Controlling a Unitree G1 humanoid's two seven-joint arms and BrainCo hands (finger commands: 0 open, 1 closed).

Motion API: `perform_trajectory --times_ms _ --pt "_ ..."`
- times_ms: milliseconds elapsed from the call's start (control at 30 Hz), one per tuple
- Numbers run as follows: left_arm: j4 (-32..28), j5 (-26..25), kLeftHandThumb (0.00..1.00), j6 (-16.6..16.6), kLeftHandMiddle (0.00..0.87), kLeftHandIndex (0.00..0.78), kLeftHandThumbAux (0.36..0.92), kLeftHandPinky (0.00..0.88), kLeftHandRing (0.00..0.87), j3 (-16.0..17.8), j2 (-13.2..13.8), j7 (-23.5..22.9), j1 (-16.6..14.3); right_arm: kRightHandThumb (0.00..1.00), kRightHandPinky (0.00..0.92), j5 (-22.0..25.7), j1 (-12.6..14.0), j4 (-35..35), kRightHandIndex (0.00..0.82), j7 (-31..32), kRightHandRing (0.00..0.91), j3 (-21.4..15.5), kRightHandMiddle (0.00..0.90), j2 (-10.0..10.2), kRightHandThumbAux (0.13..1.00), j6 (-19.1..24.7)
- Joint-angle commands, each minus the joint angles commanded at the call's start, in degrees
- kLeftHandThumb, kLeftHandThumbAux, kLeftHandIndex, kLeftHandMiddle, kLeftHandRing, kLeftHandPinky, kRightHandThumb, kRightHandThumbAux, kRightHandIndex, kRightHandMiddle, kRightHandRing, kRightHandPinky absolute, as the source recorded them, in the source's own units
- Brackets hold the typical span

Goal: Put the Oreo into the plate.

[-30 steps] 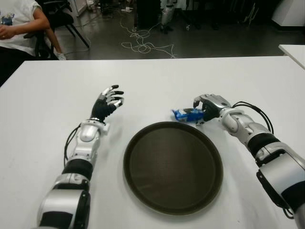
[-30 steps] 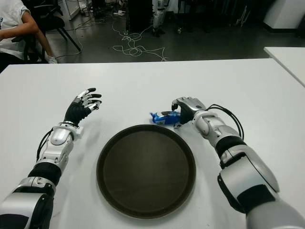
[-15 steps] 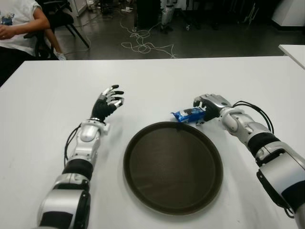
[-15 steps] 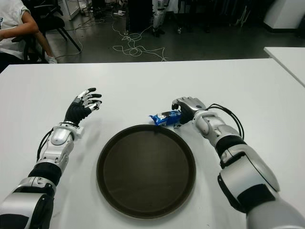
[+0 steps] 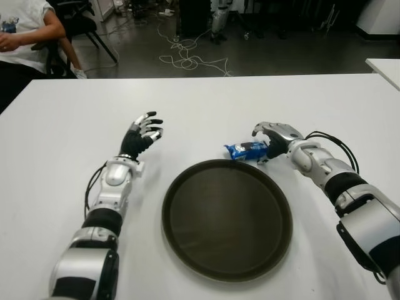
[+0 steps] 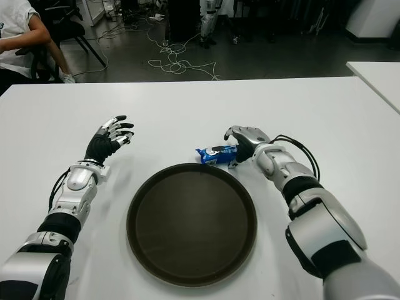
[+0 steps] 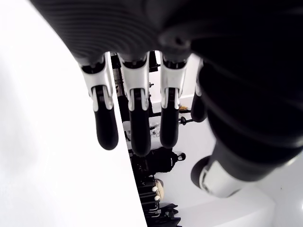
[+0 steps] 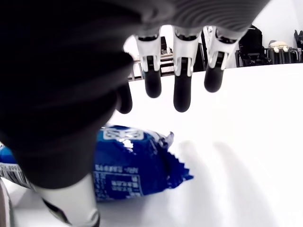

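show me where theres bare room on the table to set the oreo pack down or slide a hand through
The round dark plate is bare all over. White table lies free beyond both hands, and between the open left hand and the plate. It is crowded only at the plate's far right rim, where the blue Oreo pack lies under the right hand.
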Motion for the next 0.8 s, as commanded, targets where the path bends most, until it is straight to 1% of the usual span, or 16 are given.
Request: perform_trajectory --times_ms 167,267,333,367,467,567,600,667,800 --pt "-0.10 0.11 0.366 0.20 0.274 0.172 0.770 0.320 0.291 -0.08 -0.02 0.14 0.01 0.000 0.295 0.10 0.12 0.18 0.338 0.02 0.267 -0.18 0.261 -0.04 0.889 -0.26" --pt "-0.42 0.31 0.362 0.25 0.276 0.171 0.774 0.315 0.289 -0.24 -0.02 0.31 0.15 0.000 0.285 0.06 0.09 0.29 0.330 0.13 0.255 -0.18 0.253 0.00 0.888 -0.42" --pt "-0.45 0.33 0.357 0.28 0.276 0.171 0.775 0.307 0.286 -0.29 0.03 0.31 0.18 0.000 0.303 0.02 0.10 0.34 0.326 0.09 0.265 -0.16 0.257 0.01 0.886 -0.51" --pt "-0.45 0.31 0.355 0.29 0.273 0.170 0.772 0.304 0.283 -0.32 0.04 0.30 0.17 0.000 0.333 0.00 0.12 0.36 0.337 0.04 0.298 -0.16 0.277 0.01 0.888 -0.56" --pt "-0.40 0.22 0.355 0.12 0.272 0.172 0.769 0.304 0.281 -0.34 0.05 0.25 0.16 0.000 0.373 -0.07 0.15 0.40 0.357 -0.08 0.349 -0.09 0.311 0.00 0.892 -0.79" --pt "-0.32 0.17 0.366 0.00 0.275 0.175 0.769 0.309 0.283 -0.34 0.05 0.22 0.13 0.000 0.381 -0.12 0.14 0.44 0.362 -0.11 0.366 -0.04 0.325 0.00 0.894 -0.91" --pt "-0.24 0.08 0.367 -0.06 0.275 0.176 0.769 0.310 0.284 -0.30 0.04 0.10 0.11 0.000 0.382 -0.13 0.14 0.42 0.362 -0.05 0.367 -0.01 0.326 -0.05 0.895 -1.18" --pt "-0.11 -0.07 0.384 -0.15 0.280 0.178 0.773 0.310 0.288 -0.22 0.02 -0.09 0.07 0.000 0.337 -0.09 0.16 0.37 0.345 0.04 0.326 -0.01 0.306 -0.13 0.897 -1.66" --pt "-0.04 -0.28 0.392 -0.19 0.282 0.175 0.775 0.308 0.289 -0.09 -0.04 -0.20 0.06 0.000 0.333 0.03 0.21 0.36 0.351 0.00 0.309 -0.14 0.301 -0.14 0.901 -2.08"
